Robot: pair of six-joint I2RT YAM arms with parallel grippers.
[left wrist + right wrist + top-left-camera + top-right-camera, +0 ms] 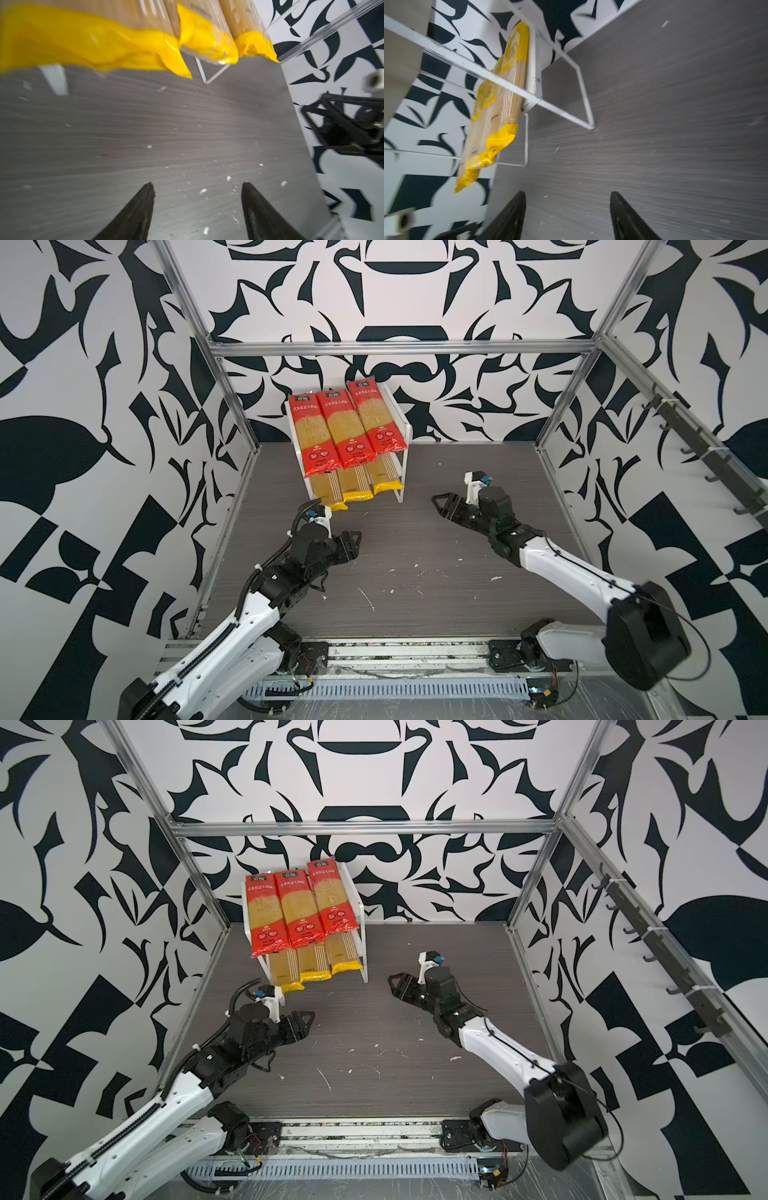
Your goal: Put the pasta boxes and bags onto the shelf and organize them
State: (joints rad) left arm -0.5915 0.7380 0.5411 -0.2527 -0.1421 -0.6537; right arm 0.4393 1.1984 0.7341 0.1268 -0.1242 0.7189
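All six packs are lying on the shelf (402,477), red packs (345,427) on top and yellow packs (355,483) below, long axes running front to back, ends overhanging toward the arms. The left tool (353,539) and right tool (439,502) are hovering wide and empty over the counter (415,556). The left is sitting nearer the leftmost yellow end, which is jutting farthest and likely needing a nudge inward.

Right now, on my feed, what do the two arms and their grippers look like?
Both are white-shelled arms with black joints. The left arm carries a ribbed black cable conduit tied with white ties; the right arm a thin black wire. The left gripper and right gripper are black, with tapered openwork fingers.
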